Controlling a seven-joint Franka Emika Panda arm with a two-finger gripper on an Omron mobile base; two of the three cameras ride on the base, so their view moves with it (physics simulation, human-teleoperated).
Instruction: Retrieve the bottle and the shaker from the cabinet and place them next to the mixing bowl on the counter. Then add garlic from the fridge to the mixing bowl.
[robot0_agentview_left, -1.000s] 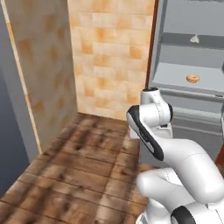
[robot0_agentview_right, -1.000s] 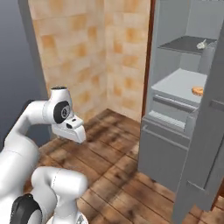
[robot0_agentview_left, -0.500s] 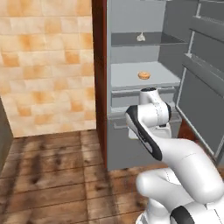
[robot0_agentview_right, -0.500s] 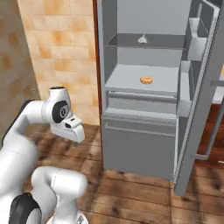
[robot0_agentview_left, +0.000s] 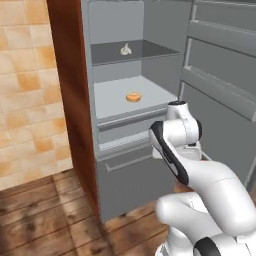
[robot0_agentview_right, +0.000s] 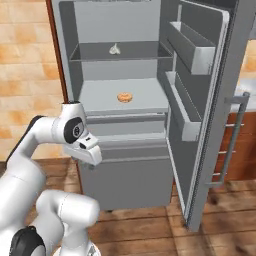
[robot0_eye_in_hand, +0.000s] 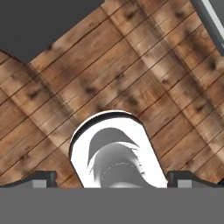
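The grey fridge (robot0_agentview_left: 131, 170) (robot0_agentview_right: 131, 176) stands open in front of me. A white garlic bulb (robot0_agentview_left: 125, 49) (robot0_agentview_right: 115, 49) lies on its upper shelf. My gripper (robot0_eye_in_hand: 113, 179) points down at the wooden floor, open, with nothing between its fingertips (robot0_eye_in_hand: 41, 178). The hand (robot0_agentview_right: 89, 151) hangs tucked close to the arm, low and in front of the fridge drawers, well below the garlic. A strip of pale counter (robot0_agentview_right: 248, 83) shows past the fridge door. The bottle, the shaker and the mixing bowl are out of view.
A small round orange food item (robot0_agentview_left: 133, 97) (robot0_agentview_right: 124, 97) sits on the lower shelf. The open fridge door (robot0_agentview_right: 200, 105) (robot0_agentview_left: 220, 80) with its racks stands to the right. A reddish wooden panel (robot0_agentview_left: 70, 95) and tiled wall (robot0_agentview_left: 25, 100) flank the left.
The whole picture has swung from the tiled wall corner to the open fridge, so the base has moved. The arm keeps its tucked pose and the gripper stays open.
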